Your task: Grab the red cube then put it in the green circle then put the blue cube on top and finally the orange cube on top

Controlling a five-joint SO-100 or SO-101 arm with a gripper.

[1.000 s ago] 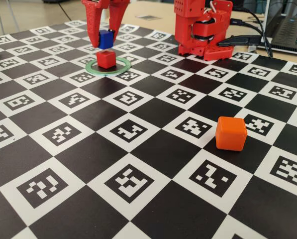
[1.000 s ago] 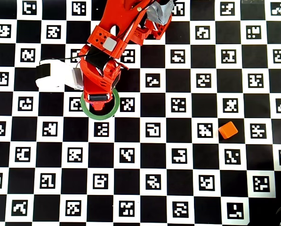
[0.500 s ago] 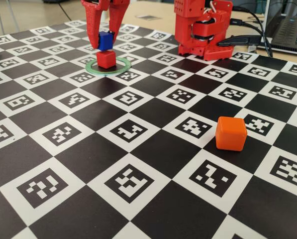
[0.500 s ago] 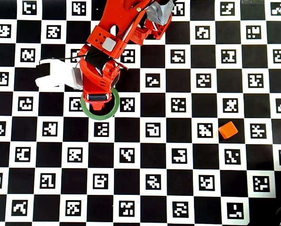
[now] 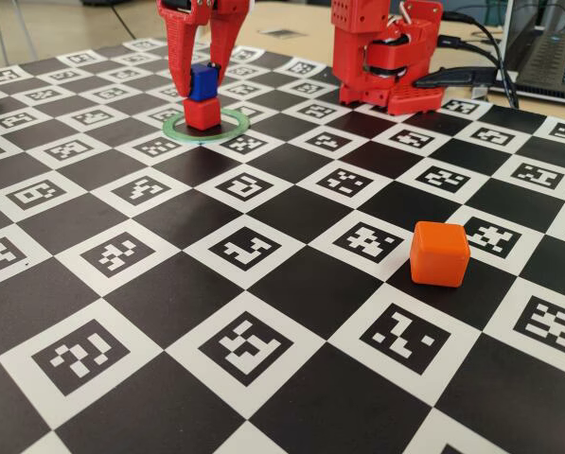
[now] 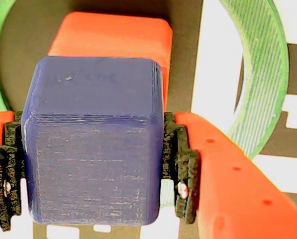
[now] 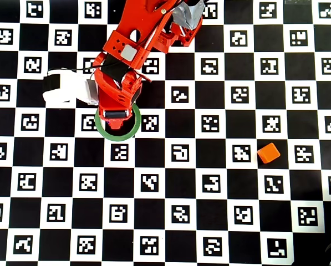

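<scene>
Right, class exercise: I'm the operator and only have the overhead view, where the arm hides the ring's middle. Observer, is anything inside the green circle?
Observer: Yes, the red cube sits inside the green circle.
Operator: And the blue cube?
Observer: The pincer is shut on the blue cube, directly above the red one in the fixed view.
Operator: Is it resting on the red cube?
Observer: It looks to be touching or nearly so; I cannot tell which.
Operator: Is it centred?
Observer: In the wrist view the red cube shows beyond the blue cube's top edge.
</scene>
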